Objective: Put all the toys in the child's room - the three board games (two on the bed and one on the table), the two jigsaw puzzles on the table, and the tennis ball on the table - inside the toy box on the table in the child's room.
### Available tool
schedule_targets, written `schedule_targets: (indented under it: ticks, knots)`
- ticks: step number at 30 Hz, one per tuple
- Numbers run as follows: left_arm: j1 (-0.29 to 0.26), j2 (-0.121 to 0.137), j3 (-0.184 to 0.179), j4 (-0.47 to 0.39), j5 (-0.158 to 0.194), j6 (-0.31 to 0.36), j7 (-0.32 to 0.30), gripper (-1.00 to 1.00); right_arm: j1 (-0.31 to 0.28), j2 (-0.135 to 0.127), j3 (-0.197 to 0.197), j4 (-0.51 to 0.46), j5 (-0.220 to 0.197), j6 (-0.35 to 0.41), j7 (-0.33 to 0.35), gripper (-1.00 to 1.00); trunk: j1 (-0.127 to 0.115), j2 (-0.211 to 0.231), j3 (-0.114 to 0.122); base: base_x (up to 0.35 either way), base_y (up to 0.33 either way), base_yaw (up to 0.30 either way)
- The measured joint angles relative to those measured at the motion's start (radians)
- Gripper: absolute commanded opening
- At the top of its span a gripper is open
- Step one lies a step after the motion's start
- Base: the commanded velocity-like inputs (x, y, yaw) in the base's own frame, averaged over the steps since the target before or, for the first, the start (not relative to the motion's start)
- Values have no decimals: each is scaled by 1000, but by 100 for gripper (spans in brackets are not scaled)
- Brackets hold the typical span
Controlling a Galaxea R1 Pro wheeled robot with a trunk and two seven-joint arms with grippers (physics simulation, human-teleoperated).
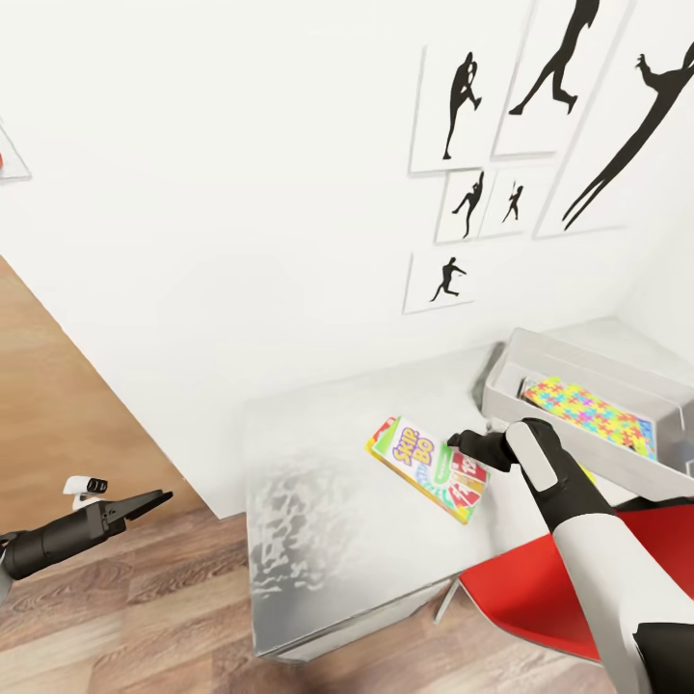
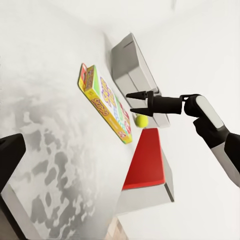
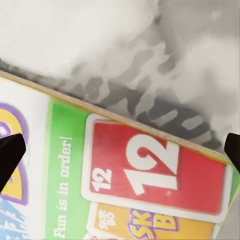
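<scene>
A green-and-red-edged board game with big lettering lies flat on the pale table. My right gripper is open just above its red-card end, one finger to each side and nothing held. The light-grey toy box stands at the table's far right with a jigsaw puzzle lying inside. In the left wrist view the tennis ball rests on the table beside the game, near the toy box. My left gripper hangs open and empty over the floor, left of the table.
A red chair is pushed in at the table's near right edge, under my right arm. The white wall with black athlete silhouettes runs behind the table. Wood-plank floor lies to the left and in front.
</scene>
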Motion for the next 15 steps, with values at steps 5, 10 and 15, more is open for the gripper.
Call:
schedule_targets:
  ticks: [5,10,15]
  knots:
    - [0,0,0,0,0,0,0,100,0,0,0,0,0,0,0,100,0,0,0,153,0,0]
    - [0,0,0,0,0,0,0,100,0,0,1,0,0,0,0,100,0,0,0,46,0,0]
    - [0,0,0,0,0,0,0,100,0,0,2,1,0,0,0,100,0,0,0,9,0,0]
